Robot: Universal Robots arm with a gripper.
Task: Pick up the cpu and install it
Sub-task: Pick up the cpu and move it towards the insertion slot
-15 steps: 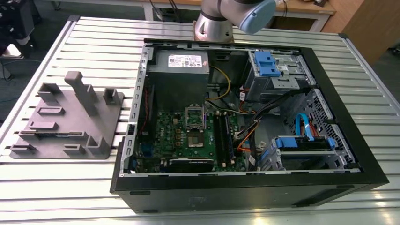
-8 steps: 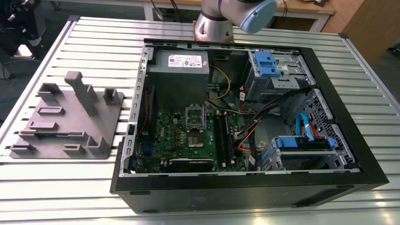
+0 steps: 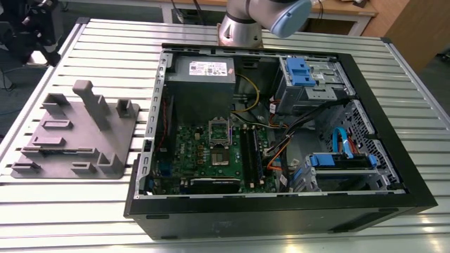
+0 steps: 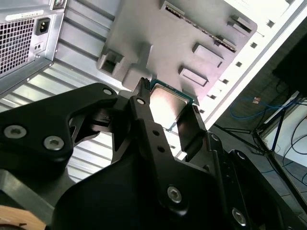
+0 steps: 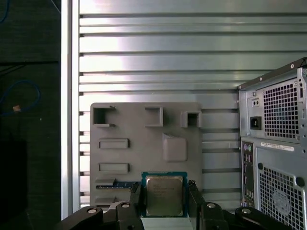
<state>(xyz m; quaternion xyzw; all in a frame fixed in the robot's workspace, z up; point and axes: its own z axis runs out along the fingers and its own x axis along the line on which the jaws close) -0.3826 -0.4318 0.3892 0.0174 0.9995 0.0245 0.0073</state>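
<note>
- cpu point(image 5: 164, 195) is held by two opposite edges between closed fingers point(image 5: 193, 199), above the grey fixture point(image 5: 144, 129)
- Judged light, stiff, fragile; edges only to be gripped

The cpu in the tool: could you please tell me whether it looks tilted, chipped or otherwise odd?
Nothing stands out. In the first wrist view the cpu is held level by the tool, its edges parallel to the fingers and its metal top unmarked, above the grey fixture.
</note>
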